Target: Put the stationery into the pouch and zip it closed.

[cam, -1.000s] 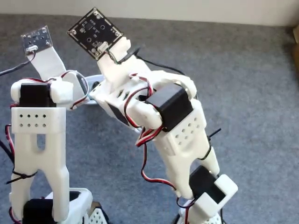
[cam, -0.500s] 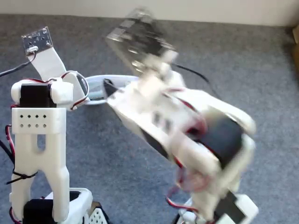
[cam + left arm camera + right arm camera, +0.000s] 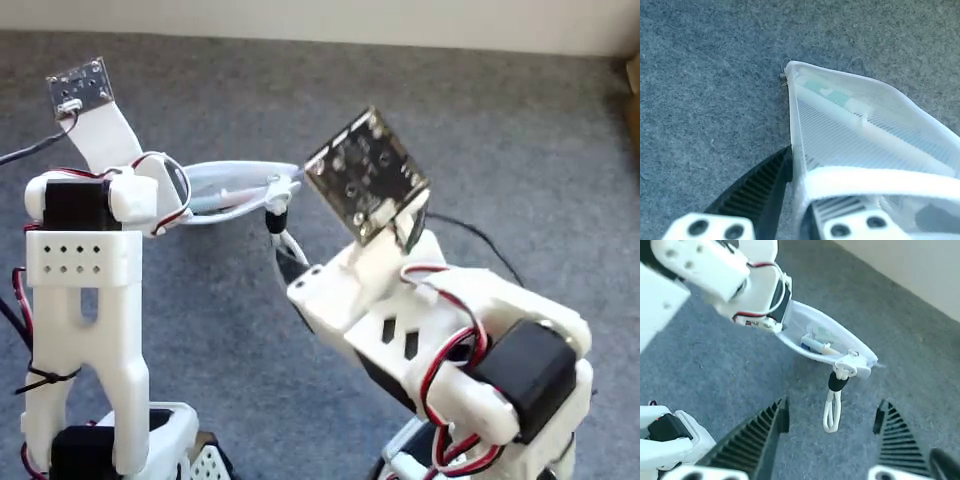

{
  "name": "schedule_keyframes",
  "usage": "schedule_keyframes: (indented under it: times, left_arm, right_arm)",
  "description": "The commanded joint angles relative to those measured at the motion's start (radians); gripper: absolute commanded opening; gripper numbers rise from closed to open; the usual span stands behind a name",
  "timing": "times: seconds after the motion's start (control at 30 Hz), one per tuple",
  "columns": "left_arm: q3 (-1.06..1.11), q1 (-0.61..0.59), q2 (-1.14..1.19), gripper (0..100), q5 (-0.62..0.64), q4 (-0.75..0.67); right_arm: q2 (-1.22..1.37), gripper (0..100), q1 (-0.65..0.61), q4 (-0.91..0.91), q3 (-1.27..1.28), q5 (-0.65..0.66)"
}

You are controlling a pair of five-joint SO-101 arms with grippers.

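Note:
A translucent white mesh pouch (image 3: 232, 184) hangs above the grey carpet, with pens and other stationery (image 3: 816, 345) showing through it. My left gripper (image 3: 799, 172) is shut on one end of the pouch (image 3: 860, 130), its black finger (image 3: 760, 190) pressed against the mesh. At the pouch's other end sits the zipper slider (image 3: 852, 360), and its black-and-white pull cord (image 3: 833, 405) hangs in the air. My right gripper (image 3: 832, 409) hovers open above that cord, a finger on either side of it and touching nothing. In the high view the cord (image 3: 286, 243) lies just ahead of the right arm.
Grey carpet (image 3: 500, 130) spreads around the pouch, with free room to the right and beyond it. A pale wall strip (image 3: 400, 20) runs along the far edge. The left arm's white body (image 3: 80, 300) stands at the near left.
The right arm has swung back from over the pouch toward the near right, uncovering the pouch and its pull cord. The left arm has kept still, holding the pouch.

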Motion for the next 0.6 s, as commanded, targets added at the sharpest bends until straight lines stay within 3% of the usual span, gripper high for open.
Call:
schedule_keyframes:
  times: [0.0,0.3,0.57]
  left_arm:
    - [-0.008,0.012,-0.044,1,0.011,-0.023]
    - [-0.002,0.012,-0.042,1,0.012,-0.020]
    - [0.087,0.016,-0.044,1,0.049,-0.077]
  right_arm:
    - [-0.139,25.9,-0.004,-0.130,0.242,-0.012]
    - [-0.397,25.9,-0.004,-0.659,0.937,-0.015]
    - [-0.464,25.9,-0.002,-0.970,1.219,-0.015]
